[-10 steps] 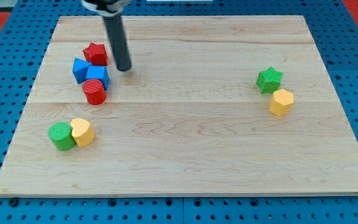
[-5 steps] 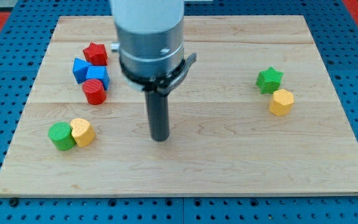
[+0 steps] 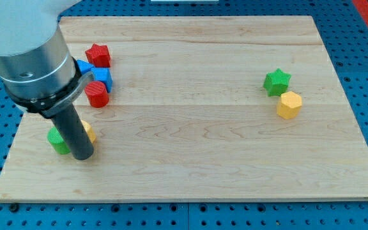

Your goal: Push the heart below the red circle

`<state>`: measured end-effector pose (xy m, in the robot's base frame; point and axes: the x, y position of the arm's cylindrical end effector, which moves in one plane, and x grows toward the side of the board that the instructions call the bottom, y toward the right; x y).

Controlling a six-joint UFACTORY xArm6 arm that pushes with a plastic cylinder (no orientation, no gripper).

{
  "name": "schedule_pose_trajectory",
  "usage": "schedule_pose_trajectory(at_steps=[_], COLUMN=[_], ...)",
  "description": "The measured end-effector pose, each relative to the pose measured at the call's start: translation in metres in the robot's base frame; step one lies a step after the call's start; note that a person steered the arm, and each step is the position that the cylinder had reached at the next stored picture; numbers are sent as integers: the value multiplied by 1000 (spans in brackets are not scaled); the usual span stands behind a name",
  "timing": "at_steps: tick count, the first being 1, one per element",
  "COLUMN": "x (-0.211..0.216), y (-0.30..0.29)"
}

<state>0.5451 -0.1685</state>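
One relation matters: my tip (image 3: 83,155) is sitting at the yellow heart's (image 3: 89,133) lower edge, red circle (image 3: 97,94) lying above it; no claw here.

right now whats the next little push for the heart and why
Probably a short push toward the view's top. My tip sits at the bottom edge of the yellow heart, which the rod mostly hides, beside the green circle. The red circle lies above and slightly right, so the heart needs to travel up to end just beneath it.
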Motion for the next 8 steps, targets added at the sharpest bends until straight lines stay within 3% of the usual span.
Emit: schedule_pose_trajectory(at_steps=[3,6,7,8], x=[-5,-57,-38,12], y=[-4,-4,10,31])
